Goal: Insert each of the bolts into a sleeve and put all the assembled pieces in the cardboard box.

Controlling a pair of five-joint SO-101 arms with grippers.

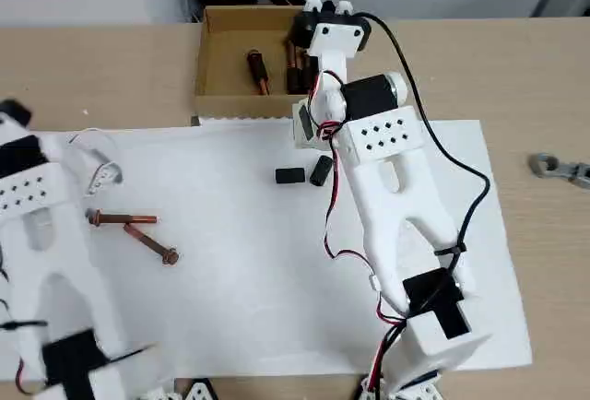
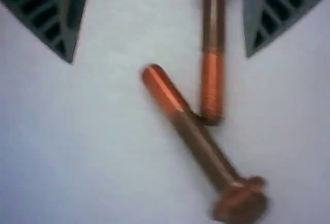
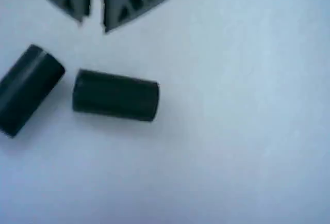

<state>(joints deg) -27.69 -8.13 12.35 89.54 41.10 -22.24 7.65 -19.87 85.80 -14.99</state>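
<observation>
Two copper bolts [image 1: 122,219] [image 1: 152,243] lie touching on the white sheet at the left; in the left wrist view they are one bolt [image 2: 212,69] and the other [image 2: 198,141]. My left gripper [image 2: 158,56] hovers open just above them, also seen as the left gripper [image 1: 101,170]. Two black sleeves [image 1: 289,176] [image 1: 321,170] lie near the sheet's middle, shown up close as one sleeve [image 3: 115,94] and the other [image 3: 28,90]. My right gripper [image 3: 93,21] is shut and empty beside them, between the sleeves and the cardboard box [image 1: 214,59]. Assembled pieces [image 1: 258,70] lie in the box.
The white sheet [image 1: 249,299] covers most of the wooden table. A small metal tool [image 1: 553,168] lies at the far right on the bare wood. The right arm's body [image 1: 396,188] stretches diagonally over the sheet's right half.
</observation>
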